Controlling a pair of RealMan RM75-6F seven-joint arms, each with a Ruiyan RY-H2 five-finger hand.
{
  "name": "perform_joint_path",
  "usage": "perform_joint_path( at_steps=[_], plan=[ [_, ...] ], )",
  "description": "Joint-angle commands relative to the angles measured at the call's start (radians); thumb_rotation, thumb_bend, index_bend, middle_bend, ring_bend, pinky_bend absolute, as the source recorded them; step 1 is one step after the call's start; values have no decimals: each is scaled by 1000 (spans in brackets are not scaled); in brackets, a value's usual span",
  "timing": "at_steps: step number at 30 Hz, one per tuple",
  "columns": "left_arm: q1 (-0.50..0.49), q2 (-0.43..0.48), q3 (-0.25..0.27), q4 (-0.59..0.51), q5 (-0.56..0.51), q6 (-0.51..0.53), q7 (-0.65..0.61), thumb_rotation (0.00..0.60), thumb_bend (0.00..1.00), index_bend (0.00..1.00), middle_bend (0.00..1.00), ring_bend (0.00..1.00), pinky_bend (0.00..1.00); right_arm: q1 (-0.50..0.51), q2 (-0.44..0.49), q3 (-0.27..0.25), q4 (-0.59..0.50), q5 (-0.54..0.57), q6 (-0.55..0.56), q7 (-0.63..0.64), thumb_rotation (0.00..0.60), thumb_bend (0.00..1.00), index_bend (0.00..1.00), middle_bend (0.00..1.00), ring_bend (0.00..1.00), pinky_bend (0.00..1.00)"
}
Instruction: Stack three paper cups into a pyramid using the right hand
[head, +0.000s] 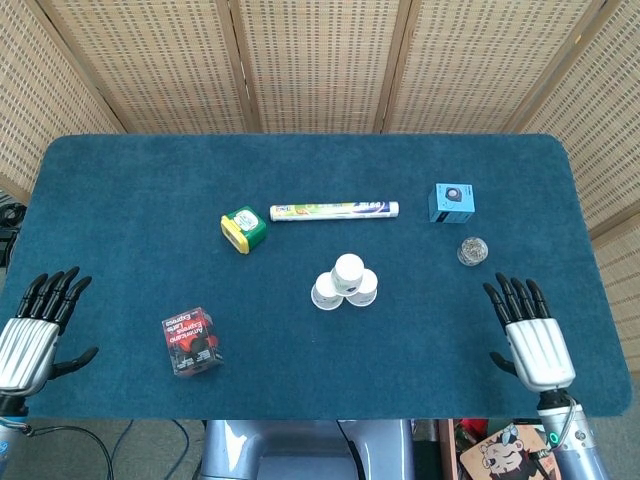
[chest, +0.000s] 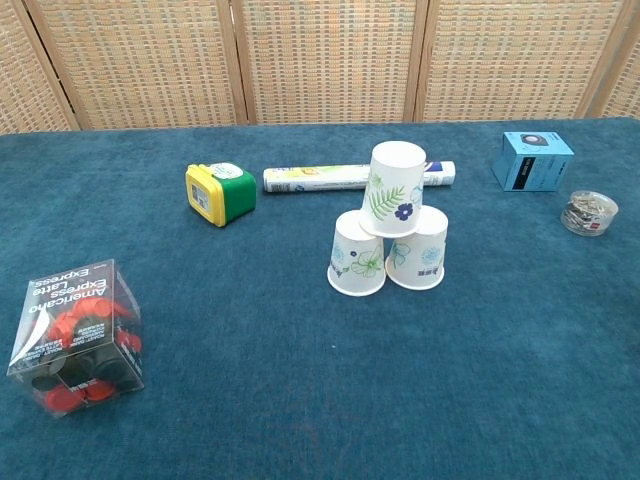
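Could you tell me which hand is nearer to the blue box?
Right. The right hand is just below the blue box; the left hand is far across the table.

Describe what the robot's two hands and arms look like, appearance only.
Both the left hand and right hand have ribbed silver-white backs and black fingers. Below the right hand a silver cylindrical wrist shows a small green light. A dark cable runs below the left hand.

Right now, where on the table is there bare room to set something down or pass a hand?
Bare cloth runs along the far edge behind the tube. The near middle, between the capsule box and the right hand, is free too. It is crowded around the cup pyramid, and at right by the blue box and clip dish.
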Motion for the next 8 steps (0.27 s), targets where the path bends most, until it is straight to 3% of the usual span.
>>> perform_joint_path(
  at_steps=[1, 8],
  plan=[
    [-1, -4, -3, 5, -1, 2, -3, 600, 179, 0, 0, 0, 0, -29, -22, -3, 33, -7, 3, 25, 600, 118, 4, 0, 0, 0],
    [-7, -17, -6, 21, -4, -3, -10, 600, 180, 0, 0, 0, 0, -78, -62, 36, 131, -37, 14, 97, 600, 118, 4, 0, 0, 0]
  ],
)
